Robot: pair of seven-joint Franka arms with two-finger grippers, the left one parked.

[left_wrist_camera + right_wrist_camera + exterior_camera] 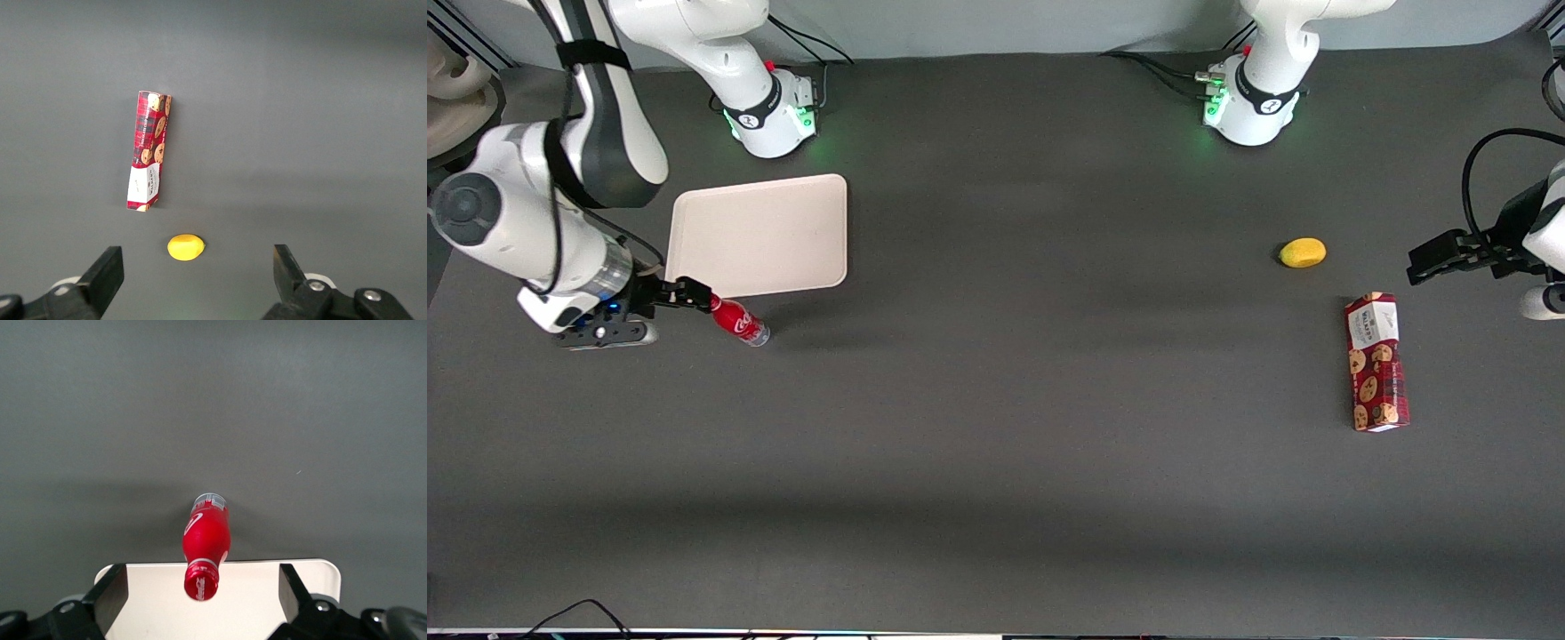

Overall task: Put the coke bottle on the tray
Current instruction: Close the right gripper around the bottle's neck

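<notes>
The coke bottle (739, 321) is small and red with white script and a red cap. It rests on the dark table just nearer the front camera than the tray's near edge. Its cap points at my gripper. The cream tray (760, 233) lies flat and holds nothing. My right gripper (691, 293) is right at the bottle's cap, over the tray's near corner. In the right wrist view the gripper (200, 583) is open. The bottle's cap (201, 581) sits between the fingers (115, 590) with wide gaps on both sides, and the tray (267, 600) shows below.
A yellow lemon (1303, 252) and a red cookie box (1376, 361) lie toward the parked arm's end of the table; both also show in the left wrist view, the lemon (185, 247) and the box (149, 151). The arm bases stand farther from the front camera than the tray.
</notes>
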